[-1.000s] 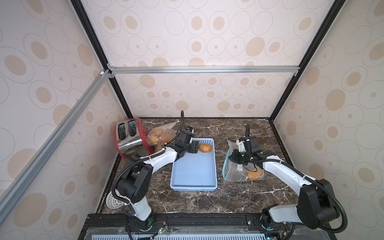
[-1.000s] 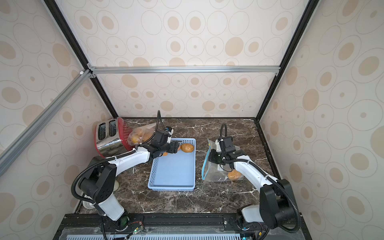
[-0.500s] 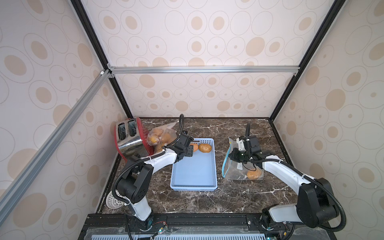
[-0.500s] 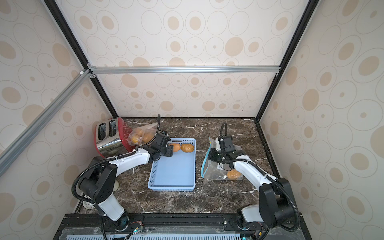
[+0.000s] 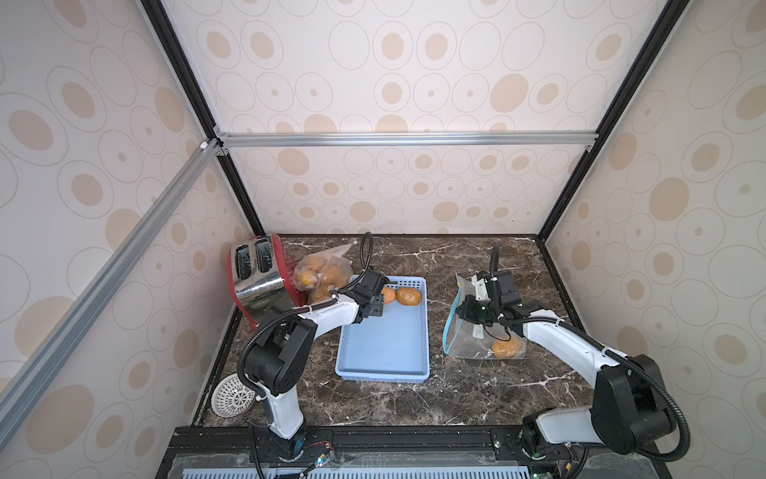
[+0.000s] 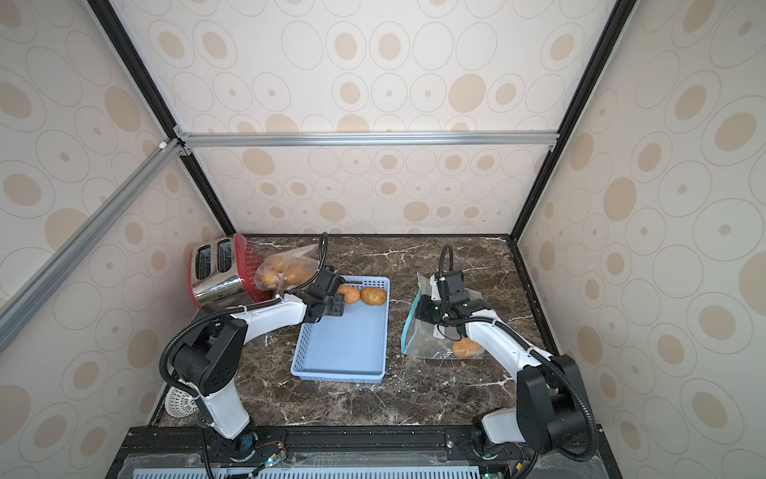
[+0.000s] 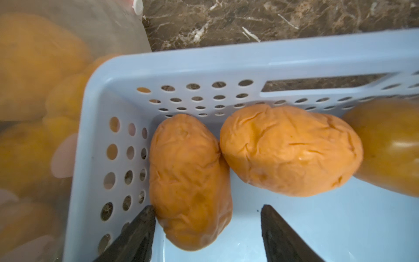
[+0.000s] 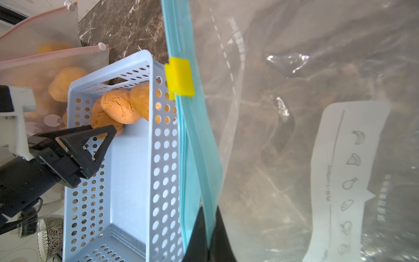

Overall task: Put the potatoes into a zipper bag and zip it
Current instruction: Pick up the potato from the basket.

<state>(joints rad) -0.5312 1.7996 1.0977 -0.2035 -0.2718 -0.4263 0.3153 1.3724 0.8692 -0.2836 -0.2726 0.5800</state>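
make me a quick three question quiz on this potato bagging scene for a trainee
1. True or false: the right end effector is shut on the blue zip edge of the clear plastic zipper bag.
2. How many loose orange potatoes lie in the light blue perforated plastic basket? A one, B three, C six.
3. Short answer: what does the clear plastic zipper bag hold right now?
Key: 1 true. 2 B. 3 one orange potato.
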